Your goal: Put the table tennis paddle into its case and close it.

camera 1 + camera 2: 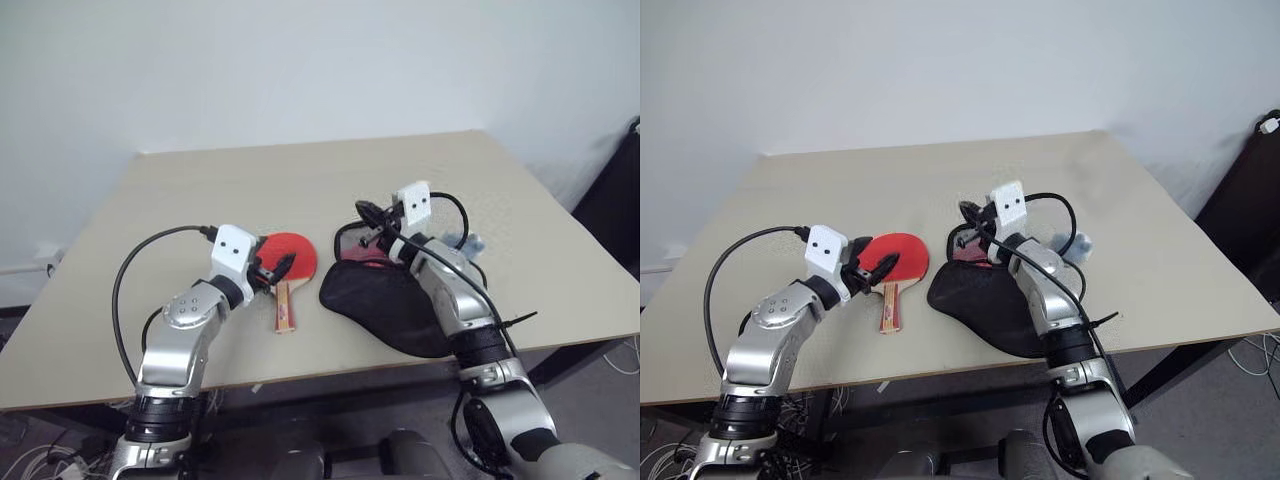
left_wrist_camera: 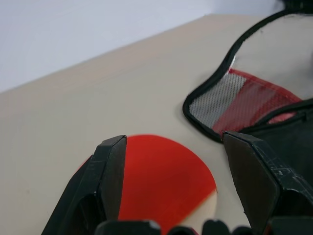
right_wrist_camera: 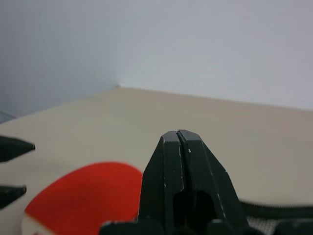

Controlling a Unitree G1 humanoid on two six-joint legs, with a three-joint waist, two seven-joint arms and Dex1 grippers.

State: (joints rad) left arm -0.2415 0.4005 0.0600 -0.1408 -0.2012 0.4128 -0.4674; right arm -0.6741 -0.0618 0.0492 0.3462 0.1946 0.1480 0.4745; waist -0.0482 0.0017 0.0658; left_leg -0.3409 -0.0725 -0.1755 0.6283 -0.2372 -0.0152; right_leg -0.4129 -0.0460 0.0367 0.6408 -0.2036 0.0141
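Black left pincer [image 2: 171,191] agape over red paddle [image 2: 164,181].

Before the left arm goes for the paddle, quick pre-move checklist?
1. Left gripper open, fingers either side of the round red rubber-faced paddle: ok.
2. Paddle lying flat on the beige table, not yet gripped: ok.
3. Light wooden handle clear of other things: ok.
4. Black soft fabric case mouth open, red lining showing: ok.
5. Right gripper shut above the case rim; not pinching the flap: ok.
6. Small grey-blue piece behind the right arm, off the path: ok.
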